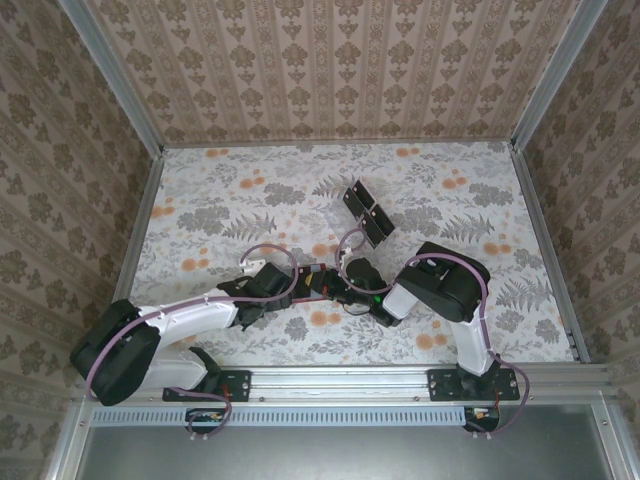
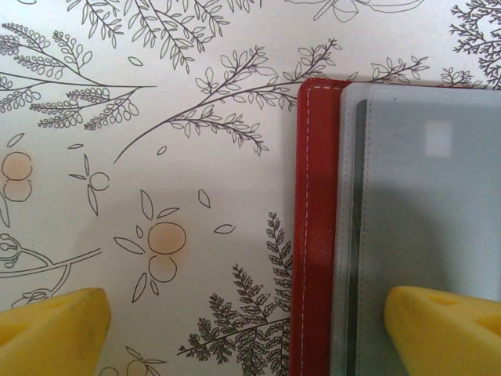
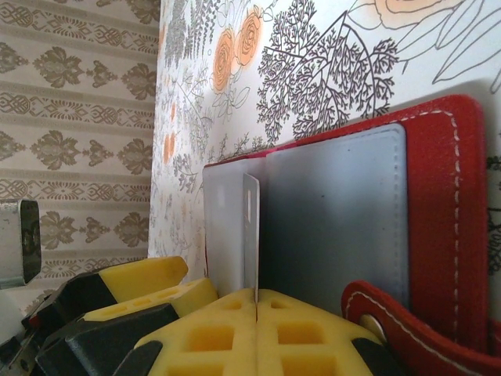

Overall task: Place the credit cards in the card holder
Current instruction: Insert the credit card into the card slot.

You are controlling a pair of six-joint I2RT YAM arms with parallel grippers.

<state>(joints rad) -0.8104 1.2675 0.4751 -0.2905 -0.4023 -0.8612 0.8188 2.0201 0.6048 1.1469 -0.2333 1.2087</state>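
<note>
Holder: the red holder point(image 3: 438, 196) lies open on the surface point(image 1: 480, 200), grey inner face up, between the two grippers, close to the near edge at the middle.
Holder details: white stitching runs along the red border. A red flap curls up at the near right corner in the right wrist view.
Right gripper: the right gripper point(image 3: 257, 301) has its yellow fingers pressed together and pinches one card point(image 3: 231, 235) by its bottom edge.
Held card: it stands on edge above the holder, at the left part of the grey face, and is seen almost edge-on. Its side looks pale from reflection. I cannot tell if its far end is already inside a pocket.
Left gripper: the left gripper point(image 2: 246, 313) is spread wide. One yellow finger point(image 2: 442, 329) is over the grey face of the holder, the other is over the bare surface beside the red edge. I cannot tell if the finger touches the holder.
Other cards: a small group of black cards point(image 1: 365, 212) lies flat on the surface beyond the holder, toward the far wall. They touch each other.
</note>
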